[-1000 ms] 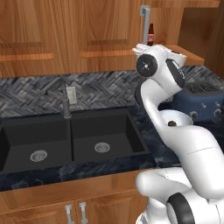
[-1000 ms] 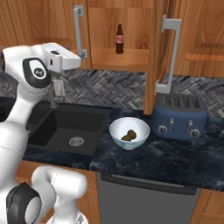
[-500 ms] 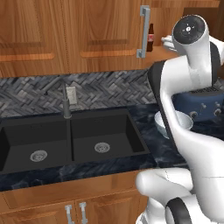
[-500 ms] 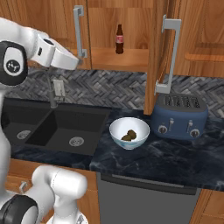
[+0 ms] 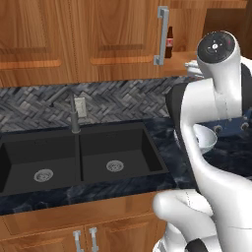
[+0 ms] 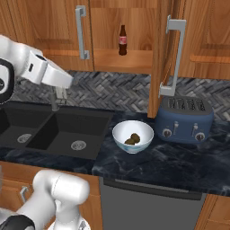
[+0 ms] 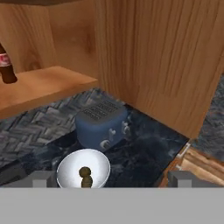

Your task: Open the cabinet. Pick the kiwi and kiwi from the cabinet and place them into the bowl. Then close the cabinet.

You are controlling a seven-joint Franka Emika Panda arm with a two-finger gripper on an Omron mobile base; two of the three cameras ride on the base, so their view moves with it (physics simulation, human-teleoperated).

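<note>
Both kiwis lying in the bowl on the counter; right cabinet door standing open, so closing judged the step in hand. Advised: swing the claw behind the right door's bar handle and push along the hinge arc, clear of the toaster. Claw fingers spread wide, holding nothing. Bowl sitting below and just ahead of the claw; open door up and to one side.
</note>
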